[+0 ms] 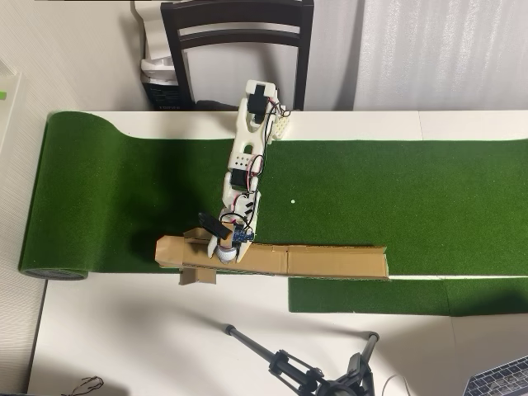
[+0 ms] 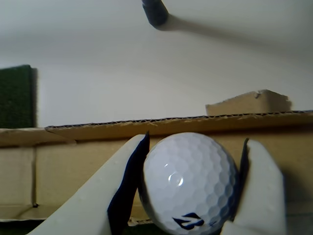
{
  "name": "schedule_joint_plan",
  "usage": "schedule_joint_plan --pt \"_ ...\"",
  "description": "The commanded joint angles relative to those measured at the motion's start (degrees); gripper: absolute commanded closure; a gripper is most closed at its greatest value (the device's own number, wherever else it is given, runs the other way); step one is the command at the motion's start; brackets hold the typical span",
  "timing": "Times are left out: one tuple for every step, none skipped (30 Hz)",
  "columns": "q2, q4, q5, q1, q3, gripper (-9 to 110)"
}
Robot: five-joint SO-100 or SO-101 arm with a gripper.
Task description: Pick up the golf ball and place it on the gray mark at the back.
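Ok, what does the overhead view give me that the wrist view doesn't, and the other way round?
Only overhead: the whole white arm, the green turf mat and its tiny white speck, a dark wooden chair, a black tripod.
Only wrist: the white dimpled golf ball's dark printed mark and both fingers flanking the ball; contact isn't certain.
Both: the ball between the jaws, against the brown cardboard rail. No gray mark is visible in either.
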Motion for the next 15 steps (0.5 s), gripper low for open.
schedule_joint_plan --pt "2.20 -2.29 -0.26 0.70 -6.24 72" --pt "2.20 -2.29 -0.26 0.70 -6.24 72" --pt "2.20 -2.20 -0.26 0.70 -6.24 72" --pt "2.20 -2.20 -0.35 0.70 -6.24 71" --pt "2.20 -2.11 -0.62 0.70 -6.24 70" --pt "2.20 -2.11 -1.32 0.70 -6.24 68" --pt "2.20 -2.11 -1.67 0.70 -6.24 65" --pt "2.20 -2.11 -1.85 0.70 -6.24 63" --pt "2.20 -2.11 -1.85 0.70 -6.24 61" --pt "2.20 -1.85 -1.85 0.70 -6.24 60" --pt "2.20 -1.67 -1.85 0.70 -6.24 59" --pt "2.20 -1.58 -1.85 0.70 -6.24 59" --pt "2.20 -1.58 -1.85 0.70 -6.24 59" --pt "2.20 -1.58 -1.85 0.70 -6.24 59" --pt "2.20 -1.58 -1.85 0.70 -6.24 59"
